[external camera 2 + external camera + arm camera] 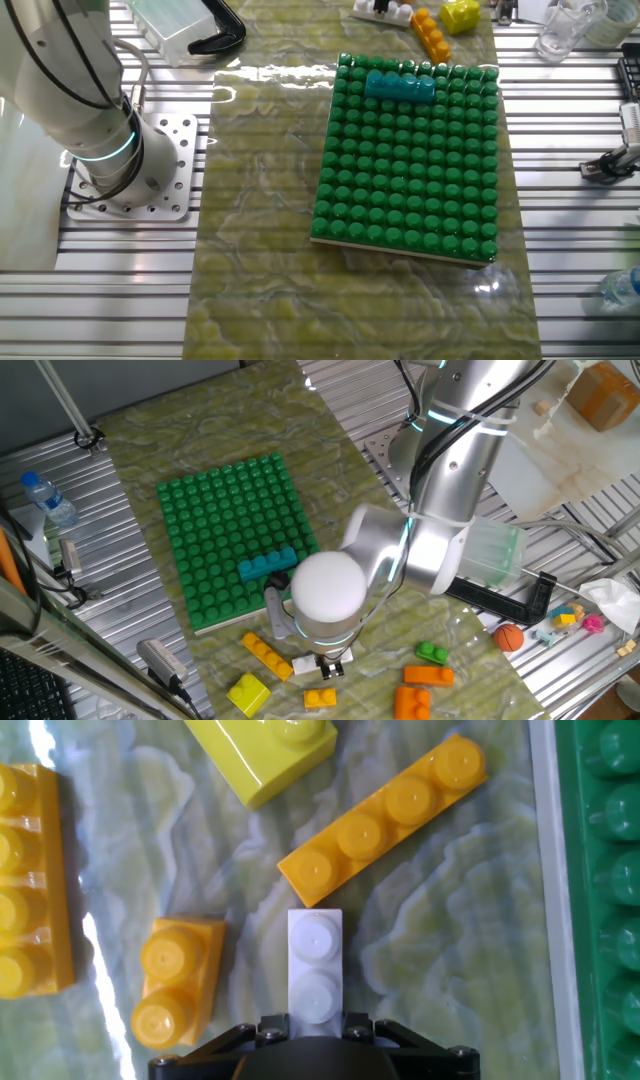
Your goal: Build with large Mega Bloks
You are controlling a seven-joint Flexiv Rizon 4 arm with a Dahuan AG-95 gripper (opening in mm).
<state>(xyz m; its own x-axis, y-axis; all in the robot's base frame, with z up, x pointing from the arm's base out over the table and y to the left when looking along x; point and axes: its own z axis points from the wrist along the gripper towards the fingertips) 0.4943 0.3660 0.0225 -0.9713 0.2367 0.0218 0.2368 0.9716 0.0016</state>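
In the hand view we see a yellow four-stud brick (30, 880) cut off at the left edge; a short orange brick (178, 982); the white brick (315, 965) running under the gripper (312, 1038), whose fingertips stay hidden, so we cannot tell its grip; the green baseplate (600, 870) is cropped at right.

White brick (316, 965) lies w/ studs up at centre-bottom; two studs show, its near end runs under the black gripper (316, 1038) body at the bottom edge. Fingers themselves not visible, so grip can't be judged. Long orange-yellow four-stud brick (384, 817) sits diagonally just above the white one, lower-left corner nearly touching its far end. Two-stud orange-yellow brick (178, 981) to the left, slightly tilted. Yellow block (268, 750) at top, cut off by frame. Another yellow studded brick (28, 880) at left edge. Green studded baseplate (605, 890) along right edge, pale rim beside it. All on a marbled green-cream surface (470, 950).
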